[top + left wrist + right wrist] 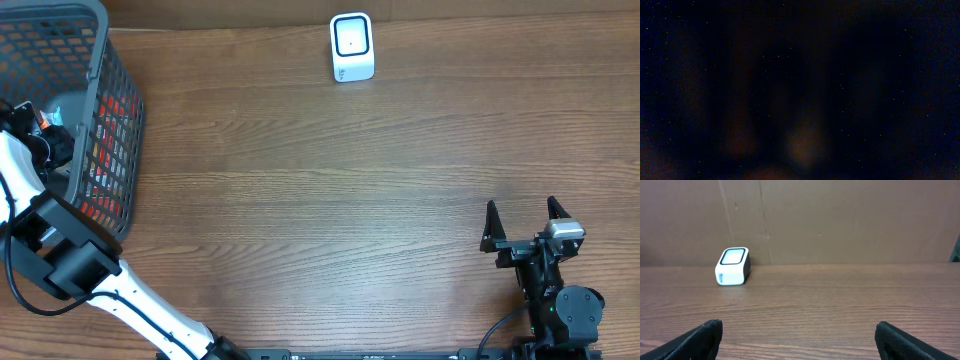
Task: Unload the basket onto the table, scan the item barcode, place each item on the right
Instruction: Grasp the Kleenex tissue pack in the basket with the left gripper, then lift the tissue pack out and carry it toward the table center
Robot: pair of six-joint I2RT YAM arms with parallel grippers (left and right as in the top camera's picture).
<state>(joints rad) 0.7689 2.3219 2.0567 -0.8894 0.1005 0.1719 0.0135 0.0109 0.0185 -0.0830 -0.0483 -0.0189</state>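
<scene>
Left tool: you are holding it inside the basket, grip unreadable, its camera dark | red goods lying in basket | scanner standing at far bench edge | right tool sitting wide, empty.

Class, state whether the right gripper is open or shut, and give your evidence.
Open. The right gripper has its fingertips far apart, with wooden table showing between them, in both the right wrist and overhead views.

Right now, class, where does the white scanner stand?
In the overhead view the white scanner stands near the table's far edge, slightly right of centre, well right of the mesh basket and far across from the right gripper.
</scene>
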